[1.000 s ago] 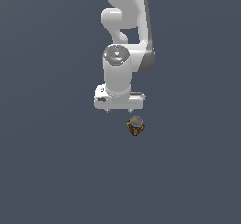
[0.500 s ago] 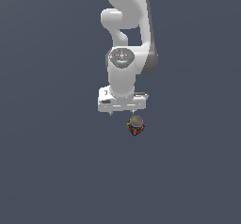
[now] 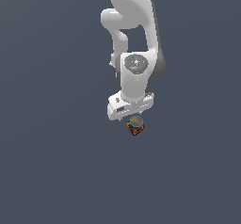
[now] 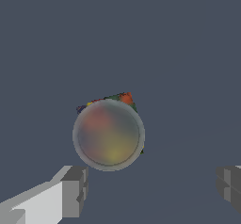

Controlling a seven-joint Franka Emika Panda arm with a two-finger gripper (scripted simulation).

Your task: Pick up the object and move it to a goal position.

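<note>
Jaws stood wide apart, empty, both fingertips (image 4: 75,190) showing in the wrist view with a broad gap between them; gripper (image 4: 150,190) pointed straight down. The object (image 4: 108,133) sat just off the line between the fingertips, not between them, a touch closer to one finger than the other. No contact. In the exterior view the gripper (image 3: 131,111) hung just above the object (image 3: 135,125), which peeked out under the hand on the side toward the camera. The object was tiny next to the hand, a greyish round top over a dark chunky body with red, orange and green patches. It read as roughly round from above, no clear long axis. It rested on the plain grey counter (image 3: 56,171), well away from any visible edge. Judgement: the jaws needed a small sideways shift to straddle the object before descending. No goal marker visible.
</note>
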